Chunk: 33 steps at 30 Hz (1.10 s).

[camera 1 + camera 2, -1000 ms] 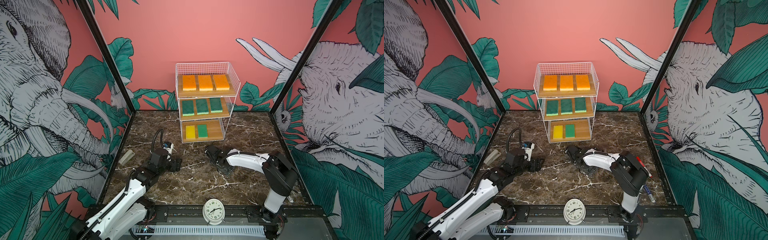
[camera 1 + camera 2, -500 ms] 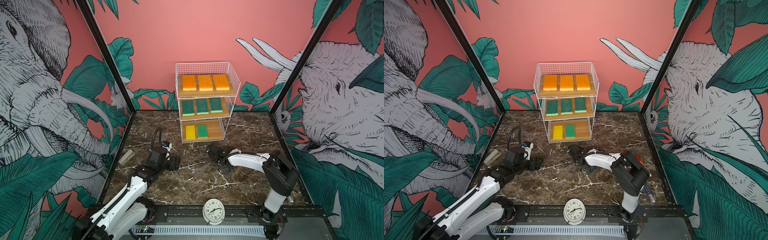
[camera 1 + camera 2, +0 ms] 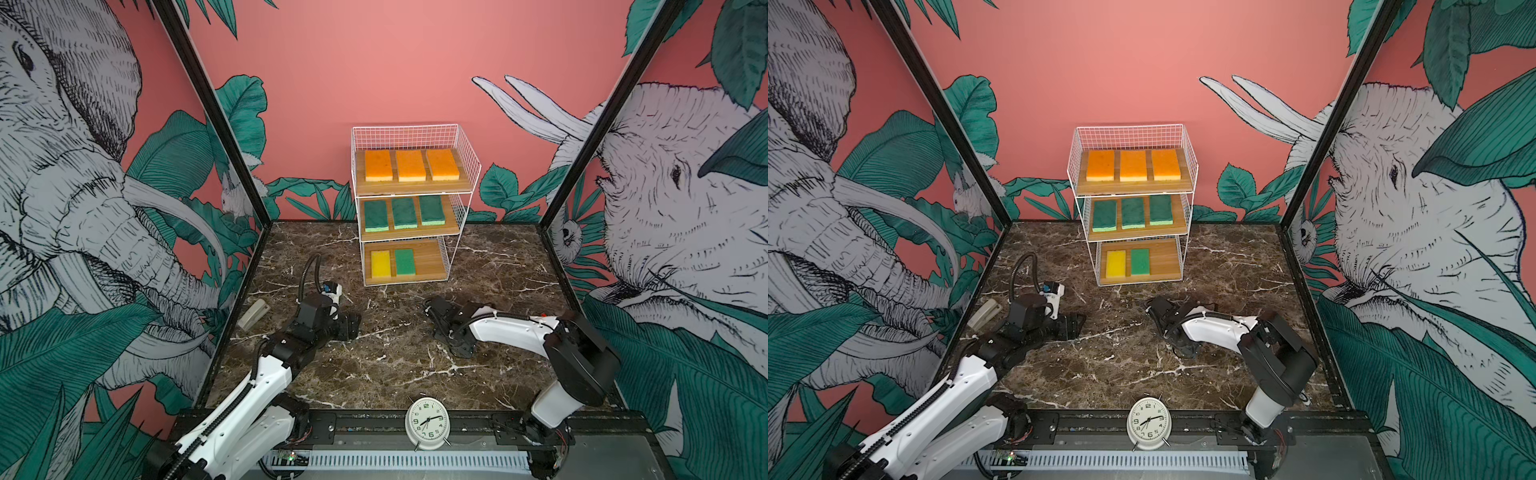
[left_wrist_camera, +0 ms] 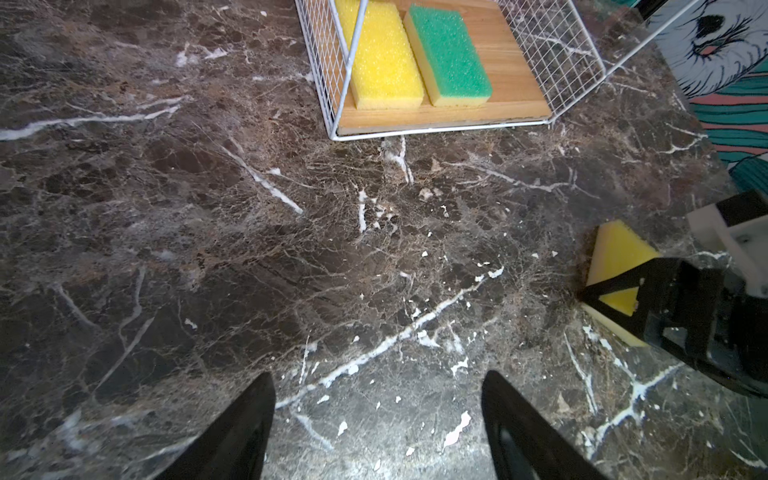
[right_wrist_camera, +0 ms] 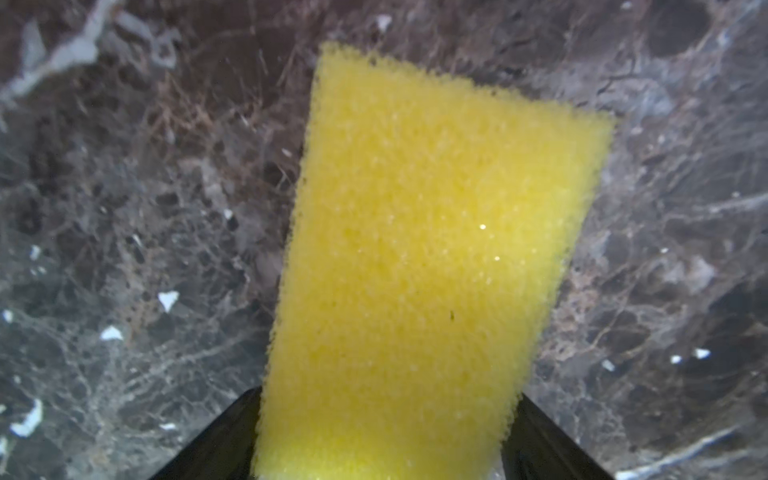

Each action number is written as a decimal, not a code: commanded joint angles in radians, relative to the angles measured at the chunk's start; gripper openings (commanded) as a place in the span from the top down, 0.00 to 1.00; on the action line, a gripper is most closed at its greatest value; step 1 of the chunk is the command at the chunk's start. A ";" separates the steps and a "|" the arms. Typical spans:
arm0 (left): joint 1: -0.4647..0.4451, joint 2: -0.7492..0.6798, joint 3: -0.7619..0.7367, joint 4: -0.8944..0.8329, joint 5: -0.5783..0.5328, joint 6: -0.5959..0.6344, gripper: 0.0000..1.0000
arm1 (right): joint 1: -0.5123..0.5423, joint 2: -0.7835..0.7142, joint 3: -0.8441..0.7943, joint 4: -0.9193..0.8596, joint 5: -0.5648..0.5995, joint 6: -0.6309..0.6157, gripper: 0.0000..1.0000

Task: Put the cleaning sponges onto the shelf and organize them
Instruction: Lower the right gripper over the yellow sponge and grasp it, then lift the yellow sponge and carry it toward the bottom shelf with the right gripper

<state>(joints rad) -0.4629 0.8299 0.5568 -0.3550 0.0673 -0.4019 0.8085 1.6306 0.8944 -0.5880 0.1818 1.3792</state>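
Observation:
The shelf (image 3: pixel 467 158) (image 3: pixel 1187 141) stands at the back. Three orange sponges (image 3: pixel 410 165) lie on its top tier and three dark green ones (image 3: pixel 404 212) on the middle tier. On the bottom tier are a yellow sponge (image 3: pixel 380 263) (image 4: pixel 384 62) and a green sponge (image 3: pixel 404 262) (image 4: pixel 449 58). Another yellow sponge (image 5: pixel 428 249) (image 4: pixel 619 249) lies flat on the marble. My right gripper (image 5: pixel 384 399) (image 3: pixel 434 307) is low over it, a finger pressed against each long side. That sponge is hidden in both top views. My left gripper (image 4: pixel 378 380) (image 3: pixel 355 326) hovers open and empty left of centre.
A white alarm clock (image 3: pixel 427 422) stands at the front edge. A grey block (image 3: pixel 254 314) lies by the left wall. The left arm's cable (image 3: pixel 309 274) loops up in front of the shelf's left corner. The bottom board (image 3: pixel 430 259) is bare right of the green sponge.
The right gripper's jaws have drawn in against the yellow sponge's sides. The right arm has moved to the right and a little toward the front; the left arm has barely shifted.

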 commanded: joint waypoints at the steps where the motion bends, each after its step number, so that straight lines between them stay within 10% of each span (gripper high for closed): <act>1: 0.005 -0.028 0.032 -0.038 0.002 -0.028 0.21 | -0.014 -0.015 -0.064 -0.089 -0.038 -0.085 0.13; 18: 0.007 -0.042 0.057 -0.069 -0.007 -0.086 0.22 | -0.024 -0.213 -0.141 -0.181 0.126 -0.250 0.16; 33: 0.004 -0.014 0.065 -0.060 0.000 -0.121 0.22 | -0.094 -0.201 -0.225 -0.003 0.040 -0.374 0.11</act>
<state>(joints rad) -0.4629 0.8146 0.5903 -0.4133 0.0643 -0.5060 0.7277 1.4322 0.7063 -0.6395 0.2306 1.0405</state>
